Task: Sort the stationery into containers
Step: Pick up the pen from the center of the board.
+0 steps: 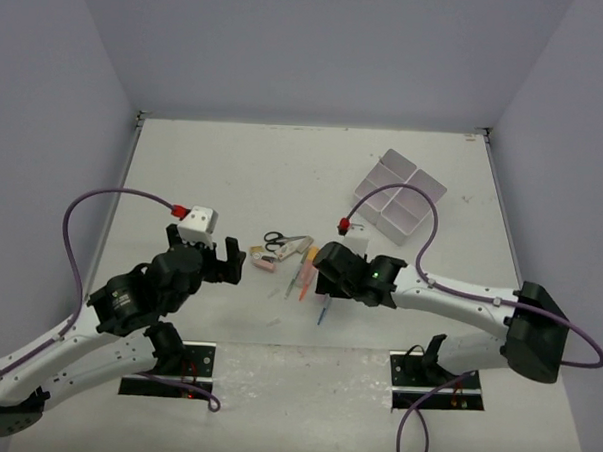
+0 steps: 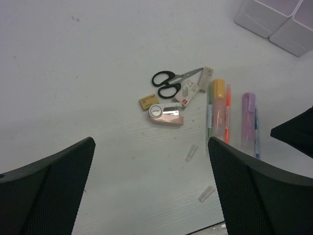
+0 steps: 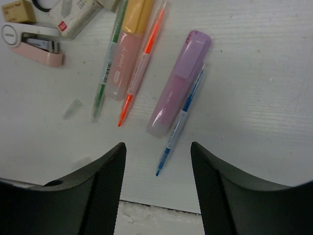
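Note:
The stationery lies in a cluster at mid table. It includes black-handled scissors [image 1: 286, 243] [image 2: 171, 82], a pink stapler [image 2: 166, 115] [image 3: 32, 44], a yellow eraser [image 2: 147, 102] and a white eraser [image 2: 191, 93]. Lying side by side are a green pen [image 3: 106, 68], a yellow-capped pink marker [image 3: 129, 54], an orange pen [image 3: 142, 63], a purple marker [image 3: 178, 85] and a blue pen [image 3: 181, 122]. My right gripper [image 1: 324, 272] [image 3: 157, 147] hovers open over the purple marker and the blue pen's tip, holding nothing. My left gripper [image 1: 223, 258] [image 2: 151, 142] stands wide open and empty, left of the cluster.
The white four-compartment containers box [image 1: 401, 195] [image 2: 276, 19] sits at the back right, beyond the right arm. Two small clear caps [image 2: 190, 152] [image 2: 205, 194] lie loose on the table near the markers. The table's front edge runs just below the blue pen's tip.

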